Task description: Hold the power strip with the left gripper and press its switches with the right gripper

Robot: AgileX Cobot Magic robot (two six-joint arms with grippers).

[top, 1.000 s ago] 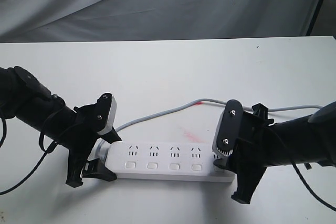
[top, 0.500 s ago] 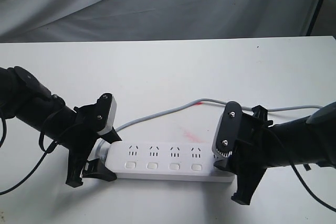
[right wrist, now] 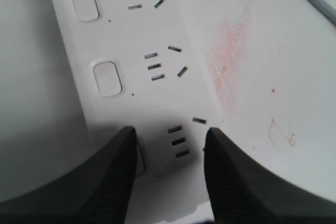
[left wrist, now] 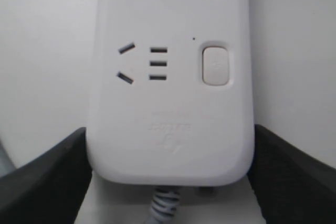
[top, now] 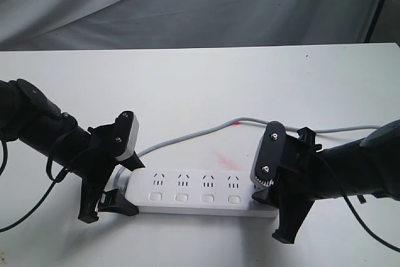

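Observation:
The white power strip point(top: 200, 193) lies flat near the table's front edge, and its grey cord point(top: 200, 132) curves off behind it to the right. My left gripper point(top: 115, 189) is shut on the strip's cord end, with a black finger point(left wrist: 42, 182) pressed against each long side point(left wrist: 170, 103). A row of small switches point(top: 208, 199) runs along the front. My right gripper point(top: 275, 207) hangs over the far end, open. Its fingers straddle the last outlet point(right wrist: 178, 140), and one fingertip point(right wrist: 113, 171) covers most of the last switch. Four other switches point(right wrist: 107, 78) show beyond it.
A faint red smear point(top: 225, 157) marks the white table point(top: 200, 79) behind the strip. A grey cloth point(top: 187, 4) hangs behind the table's back edge, and a black stand leg point(top: 378, 4) rises at the back right. My loose black cable point(top: 25, 214) droops at the left.
The right gripper has edged slightly left and down over the strip's end. The left gripper and the strip have not moved.

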